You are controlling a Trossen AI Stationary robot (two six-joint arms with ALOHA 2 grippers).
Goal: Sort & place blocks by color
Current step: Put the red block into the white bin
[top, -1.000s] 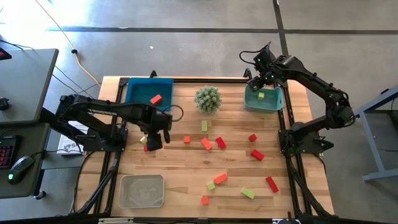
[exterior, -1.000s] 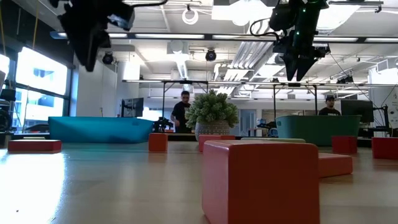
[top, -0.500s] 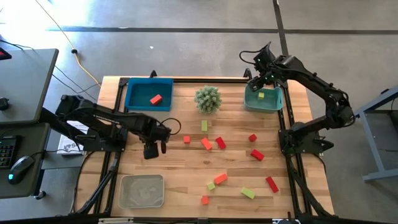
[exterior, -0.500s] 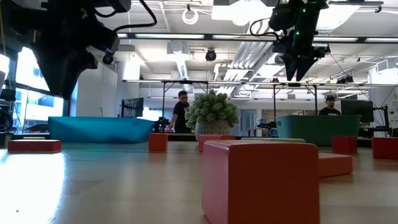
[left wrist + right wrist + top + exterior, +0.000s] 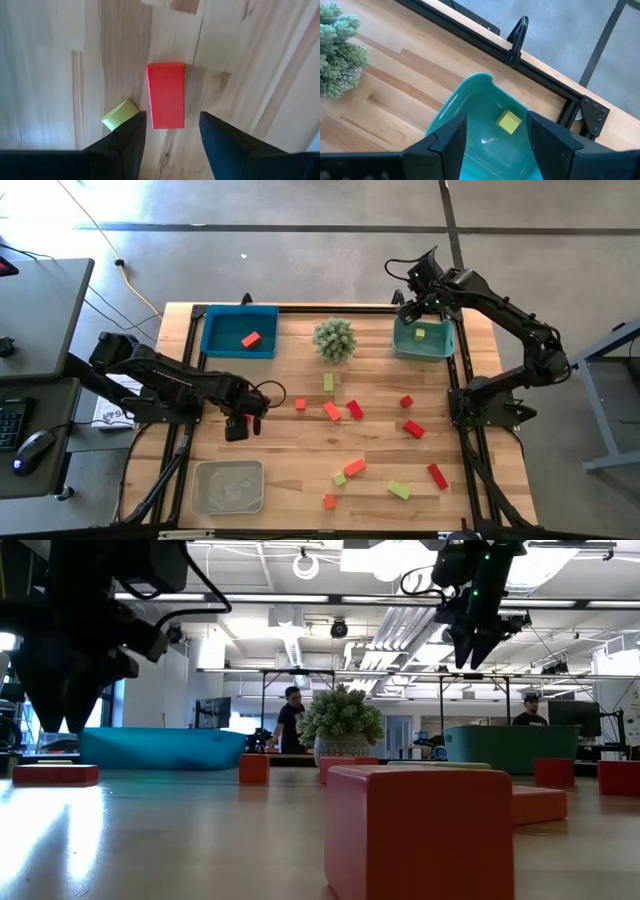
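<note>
My left gripper point(image 5: 171, 116) points straight down over the table's left part point(image 5: 240, 425), open. Below it a red bar block point(image 5: 166, 95) lies flat on the wood, with a small yellow-green block point(image 5: 120, 114) beside it near one finger. The fingers stand above the bar's end and touch nothing. In the high view the gripper hides the yellow-green block and part of the red bar. My right gripper point(image 5: 495, 120) hangs open above the teal bin point(image 5: 398, 345) at the far right, with nothing between its fingers. One yellow-green block point(image 5: 508, 121) lies in that bin.
A blue bin point(image 5: 215, 330) at the far left holds one red block point(image 5: 250, 340). A spiky green plant point(image 5: 334, 338) stands between the bins. A clear tray point(image 5: 228, 485) sits near the front left. Several red, orange-red and yellow-green blocks lie scattered over the middle and right point(image 5: 354, 410).
My left gripper has sunk toward the table and shifted toward the near edge, staying open and pointing down. It now hangs lower over the red bar and the small yellow-green block.
</note>
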